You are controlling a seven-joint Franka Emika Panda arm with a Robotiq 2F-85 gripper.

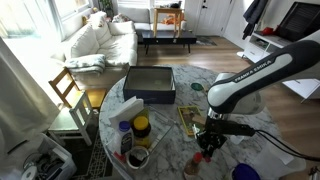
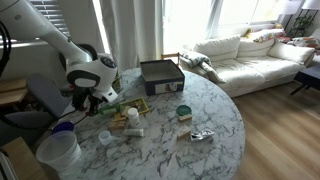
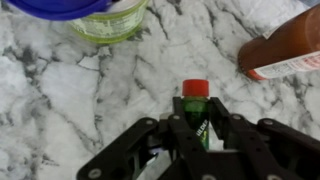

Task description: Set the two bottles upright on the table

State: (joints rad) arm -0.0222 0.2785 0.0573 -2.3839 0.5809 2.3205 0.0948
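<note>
End effector (image 3: pixel 196 118) is closed against both sides of a green bottle (image 3: pixel 197 100). The wrist view shows the red cap poking out past the fingertips (image 3: pixel 176 112) and the green body pinched between them. Cannot tell whether that bottle rests on the counter (image 3: pixel 60 90) or is lifted off it. In both exterior views the end effector (image 1: pixel 210 140) (image 2: pixel 88 100) points down over the marble top, near the counter's edge, and the arm partly hides the held bottle there.

Second bottle (image 3: pixel 288 46) stands upright on the marble at the far right of the wrist view. It is cut by the frame edge, apart from the held one, and looks reddish with a pale band. A small red item (image 1: pixel 198 157) just beside the end effector in an exterior view may be the same bottle, too small to tell.

Clear tub with blue lid (image 3: pixel 98 14) sits far left in the wrist view. It also appears as a blue-lidded tub (image 2: pixel 58 150) at the near edge in an exterior view.

Other things on the counter:
- dark flat box (image 1: pixel 150 83) (image 2: pixel 160 75) on the far side
- white bottle (image 1: pixel 125 132) with a yellow-lidded jar (image 1: pixel 141 127) just beside it
- cup (image 1: pixel 138 157) near those two
- small green-lidded jar (image 2: pixel 183 112)
- crumpled foil piece (image 2: pixel 202 135)

White sofa (image 2: pixel 250 55) stands well apart behind the counter.
</note>
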